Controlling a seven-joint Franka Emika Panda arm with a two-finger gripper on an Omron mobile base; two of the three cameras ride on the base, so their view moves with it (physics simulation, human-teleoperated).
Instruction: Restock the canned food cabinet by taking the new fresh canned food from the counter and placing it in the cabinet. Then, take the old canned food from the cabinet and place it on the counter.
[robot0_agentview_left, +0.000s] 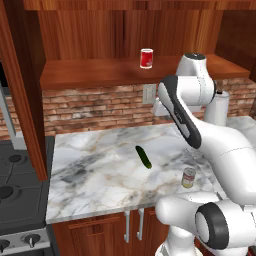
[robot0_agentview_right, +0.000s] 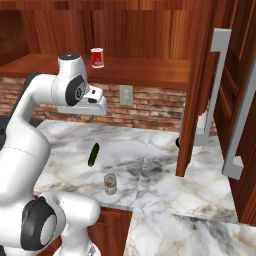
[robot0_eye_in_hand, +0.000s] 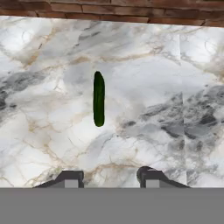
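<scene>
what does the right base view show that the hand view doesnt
Right base view alone: the red can upright on the cabinet shelf, the cream-labelled can standing near the counter's front edge, the wall outlet and the tall handles at right.

Hand view alone: the claw from behind, its fingertips empty above the marble.

Both: the cucumber lying on the counter and the brick backsplash.

Simulated kitchen corner in brick and reddish wood

A red-brown brick backsplash (robot0_agentview_left: 100, 107) with a pale wall outlet plate (robot0_agentview_left: 149, 93) runs along the back; a black stove top (robot0_agentview_left: 15, 182) sits at left, and low reddish-brown cupboards with metal handles (robot0_agentview_left: 132, 226) stand below
</scene>
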